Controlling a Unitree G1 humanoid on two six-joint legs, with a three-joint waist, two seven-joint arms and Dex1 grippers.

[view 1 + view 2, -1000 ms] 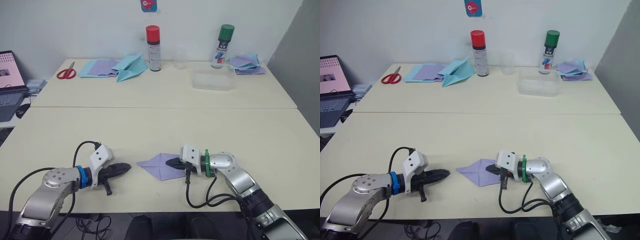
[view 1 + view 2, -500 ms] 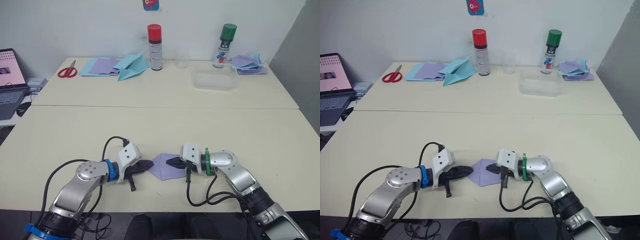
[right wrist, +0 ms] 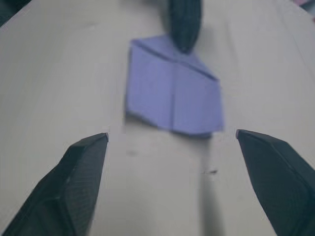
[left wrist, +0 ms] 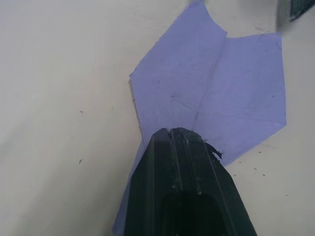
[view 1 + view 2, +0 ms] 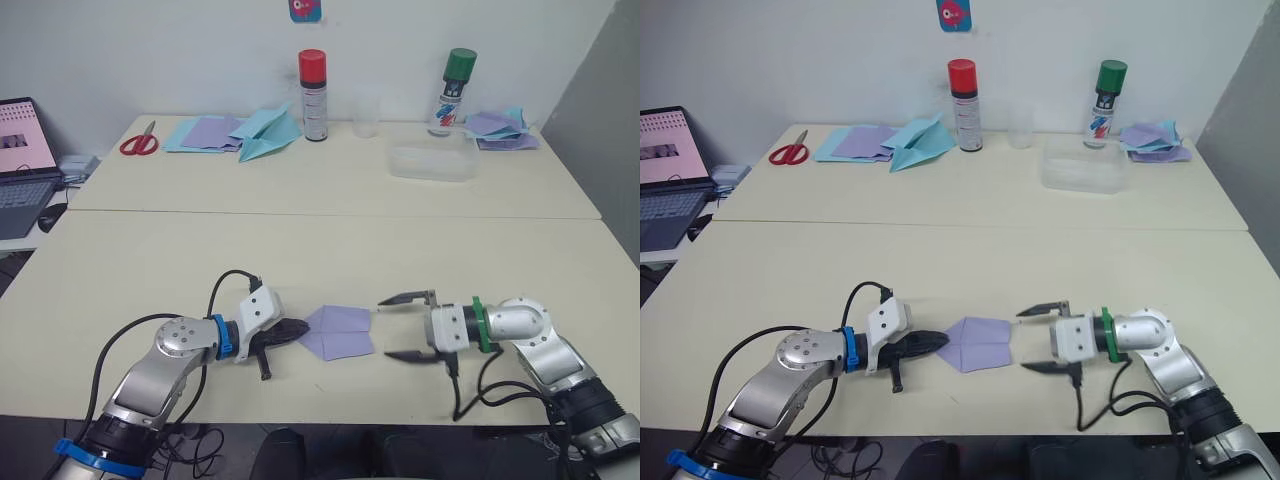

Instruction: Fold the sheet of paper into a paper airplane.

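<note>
Lavender sheet of paper (image 5: 340, 331), left pincer (image 5: 296, 329) closed on its point, right pincer (image 5: 397, 327) agape beside it

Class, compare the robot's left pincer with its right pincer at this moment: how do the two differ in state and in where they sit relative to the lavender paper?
The left pincer is shut, its black fingers together; the right pincer is open, fingers spread wide. The left pincer's tip rests on the pointed end of the folded lavender-purple sheet of paper; the right pincer sits just off the paper's square end, apart from it. Both lie low over the cream table, pointing at each other.
</note>
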